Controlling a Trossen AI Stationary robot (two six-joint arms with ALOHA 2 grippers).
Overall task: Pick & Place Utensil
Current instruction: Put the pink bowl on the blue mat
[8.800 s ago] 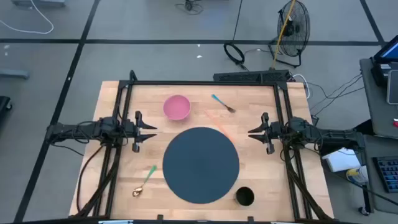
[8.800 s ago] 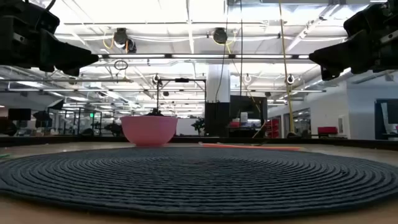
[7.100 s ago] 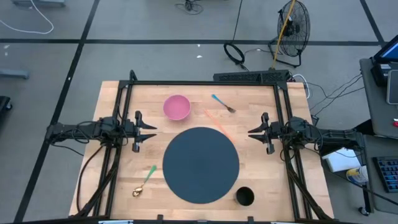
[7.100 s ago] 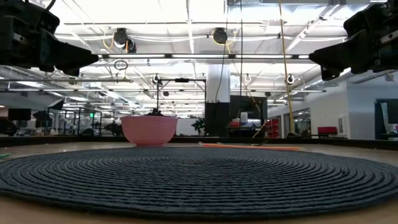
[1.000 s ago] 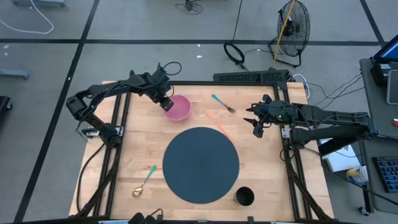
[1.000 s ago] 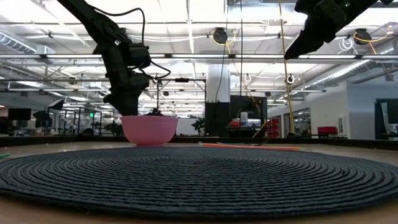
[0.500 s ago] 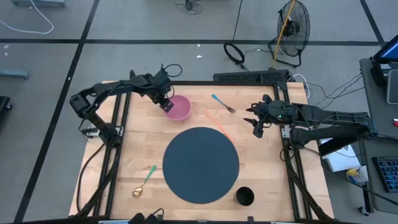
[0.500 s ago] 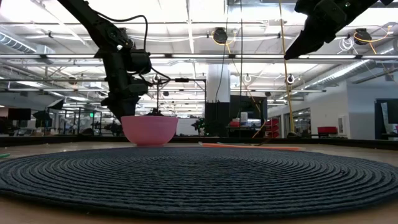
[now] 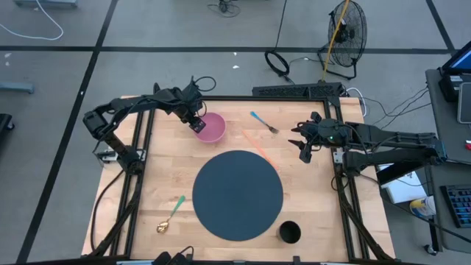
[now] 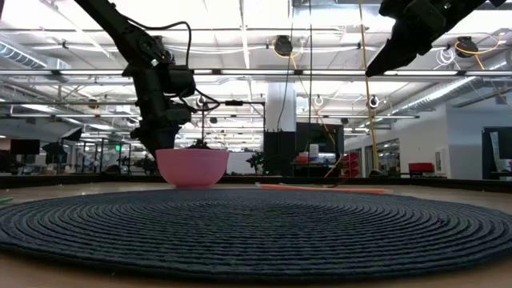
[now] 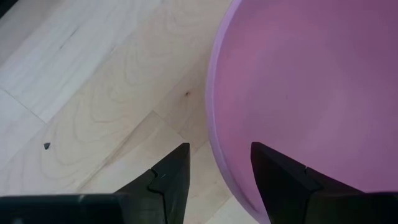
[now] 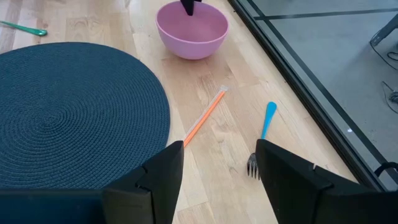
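Near the front-left corner of the surface (image 9: 147,191) lay a green-handled spoon (image 9: 171,213), untouched. Toward the far-left part, my left gripper (image 9: 197,124) was down at the rim of the pink bowl (image 9: 211,127); in its wrist view the fingers stood a little apart, one outside the wall and one over the inside, holding nothing. I judged the risk there was pinching the thin rim off-centre, so the bowl could tip or skid on the bare wood.

The dark round mat (image 9: 238,194) sat in the middle, with a black cup (image 9: 289,232) just off its front-right edge. Toward the far edge, right of the bowl, an orange straw (image 9: 254,143) lay slantwise, and beyond it the blue-handled fork (image 9: 263,122), flat on the wood.

My right gripper (image 9: 302,144) hung above the surface, right of the fork, fingers half open and empty. The fork lay flat and thin; I reckoned a descent slightly off would push it rather than catch it.
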